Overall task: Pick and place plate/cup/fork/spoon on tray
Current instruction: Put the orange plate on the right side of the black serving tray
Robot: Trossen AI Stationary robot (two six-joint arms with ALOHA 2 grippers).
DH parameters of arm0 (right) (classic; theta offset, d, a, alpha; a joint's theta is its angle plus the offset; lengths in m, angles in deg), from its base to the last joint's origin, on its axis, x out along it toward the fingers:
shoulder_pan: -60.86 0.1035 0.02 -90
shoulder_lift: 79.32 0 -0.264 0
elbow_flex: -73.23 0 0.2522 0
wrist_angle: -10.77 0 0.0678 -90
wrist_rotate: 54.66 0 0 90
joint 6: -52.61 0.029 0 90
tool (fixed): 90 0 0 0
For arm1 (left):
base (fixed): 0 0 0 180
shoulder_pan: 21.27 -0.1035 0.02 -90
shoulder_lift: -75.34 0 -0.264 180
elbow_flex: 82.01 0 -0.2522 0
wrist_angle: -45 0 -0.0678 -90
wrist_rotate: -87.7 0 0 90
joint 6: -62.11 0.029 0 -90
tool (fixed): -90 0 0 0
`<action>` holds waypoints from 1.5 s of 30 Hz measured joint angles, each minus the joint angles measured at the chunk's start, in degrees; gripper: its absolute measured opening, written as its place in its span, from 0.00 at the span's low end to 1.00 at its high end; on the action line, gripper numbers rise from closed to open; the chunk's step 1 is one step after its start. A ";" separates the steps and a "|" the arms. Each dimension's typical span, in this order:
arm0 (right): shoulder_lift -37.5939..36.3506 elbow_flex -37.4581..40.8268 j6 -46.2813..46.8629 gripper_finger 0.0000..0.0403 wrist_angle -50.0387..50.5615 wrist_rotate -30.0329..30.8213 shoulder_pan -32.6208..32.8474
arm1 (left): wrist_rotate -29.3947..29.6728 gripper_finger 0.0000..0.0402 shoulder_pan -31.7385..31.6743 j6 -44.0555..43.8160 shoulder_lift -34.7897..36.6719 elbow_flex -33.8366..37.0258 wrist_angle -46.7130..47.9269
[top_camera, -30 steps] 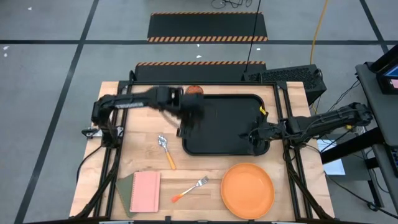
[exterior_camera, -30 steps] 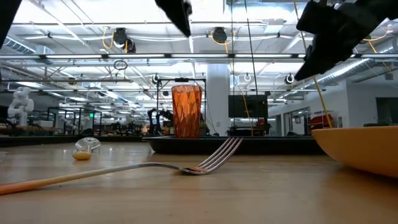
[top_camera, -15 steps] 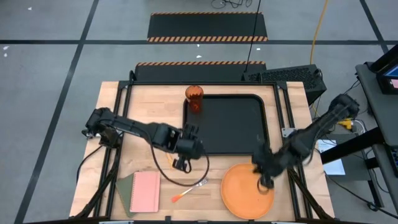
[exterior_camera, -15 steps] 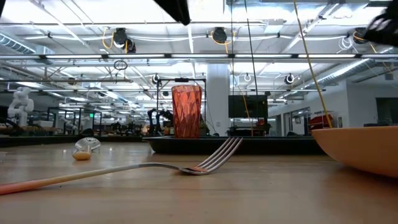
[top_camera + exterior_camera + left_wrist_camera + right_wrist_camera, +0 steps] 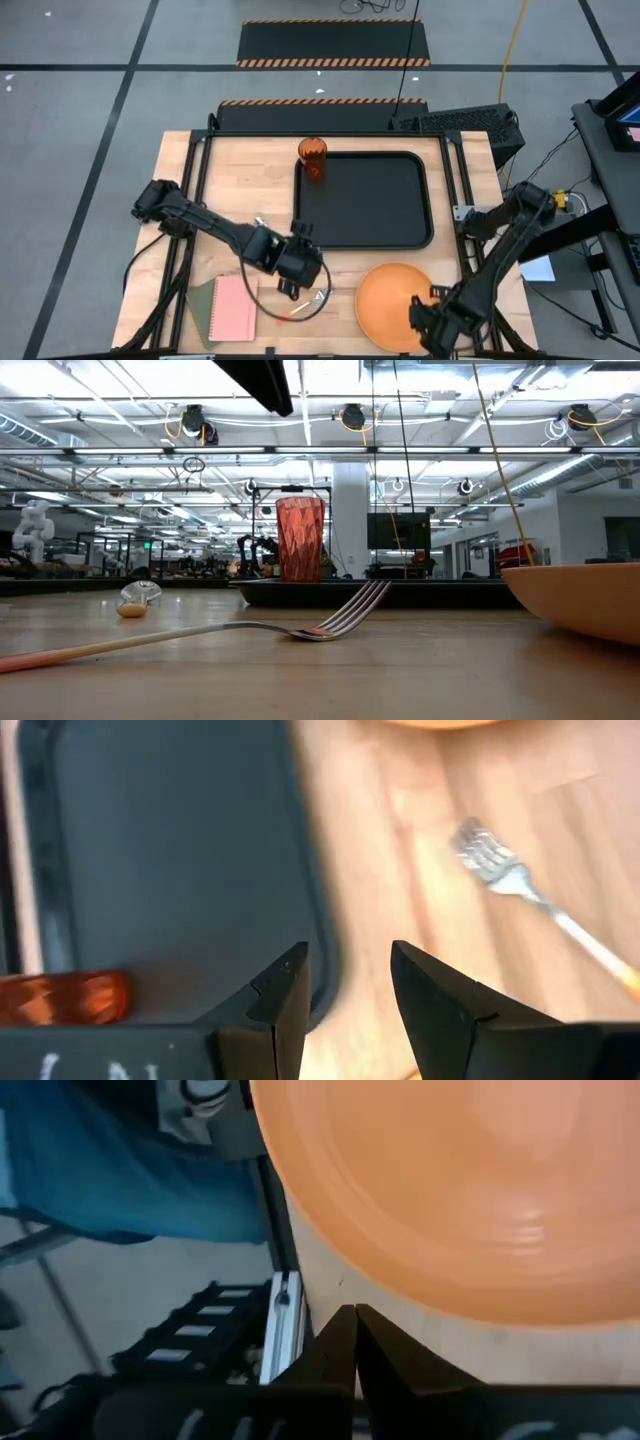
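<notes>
Overhead, a black tray [image 5: 365,200] is sitting at centre frame with an orange cup [image 5: 312,159] standing in its upper-left corner. The left gripper [image 5: 296,268] is hovering just below the tray's lower-left corner, fingers parted and holding nothing, beside the fork [image 5: 302,305]. The right gripper [image 5: 437,322], fingers pressed together and empty, is sitting at the lower-right edge of the orange plate [image 5: 392,303], lower right.
</notes>
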 joint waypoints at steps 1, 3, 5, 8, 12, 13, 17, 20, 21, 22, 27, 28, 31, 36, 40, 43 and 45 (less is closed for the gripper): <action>0.46 -0.10 -0.03 0.02 -0.83 0.78 0.71 | -0.02 0.36 0.75 -0.24 0.00 0.54 -1.21; 1.35 -0.16 -0.12 0.05 -1.95 1.69 2.10 | -0.12 0.36 2.00 -0.76 0.02 2.11 -4.21; 2.58 -0.16 -1.77 0.10 -2.14 1.78 3.45 | -0.21 0.36 3.01 -1.13 0.00 3.66 -6.07; 4.57 -0.16 -5.36 0.19 -2.43 3.90 5.33 | -0.26 0.36 4.27 -1.08 -0.02 4.87 -8.32; 5.98 -0.16 -14.11 0.31 -2.15 8.57 6.42 | -0.66 0.36 5.08 -1.12 -0.02 5.22 -8.86; 6.26 -0.14 -16.20 0.33 -2.06 10.34 6.54 | -0.60 0.36 5.02 -1.29 -0.02 5.22 -8.91; 7.92 -0.10 -23.53 0.39 -2.23 13.36 6.71 | -0.16 0.36 4.89 -2.69 -0.02 5.22 -8.88; 9.21 1.12 -26.69 0.38 -3.71 13.50 6.76 | -0.18 0.36 5.02 -3.00 -0.02 5.22 -9.04; 9.33 1.66 -27.43 0.38 -4.65 13.36 6.77 | -0.18 0.36 5.02 -3.04 -0.02 5.22 -9.04; 9.35 2.26 -28.14 0.37 -5.66 13.37 6.79 | -0.18 0.36 5.02 -3.05 -0.02 5.22 -9.08; 9.33 4.02 -29.18 0.32 -7.65 13.14 6.97 | -0.12 0.36 4.93 -3.00 -0.02 5.22 -9.10; 9.33 4.28 -29.16 0.31 -7.67 13.09 6.97 | -0.14 0.36 4.93 -3.06 -0.02 5.22 -9.10; 9.31 5.42 -29.23 0.30 -8.19 12.93 6.97 | -0.14 0.36 4.97 -3.19 -0.02 5.22 -9.17; 9.29 8.13 -30.20 0.27 -12.00 12.31 6.97 | -0.12 0.36 4.93 -3.17 -0.02 5.22 -10.15; 9.20 9.32 -31.08 0.23 -13.20 12.82 6.97 | -0.08 0.36 4.93 -2.47 -0.02 5.22 -10.96; 9.20 9.37 -31.59 0.19 -12.87 13.87 6.95 | -0.07 0.36 4.93 -1.94 -0.02 5.22 -11.52; 9.16 9.37 -32.14 0.15 -13.14 14.06 6.95 | -0.07 0.36 4.89 -1.30 -0.02 5.22 -12.05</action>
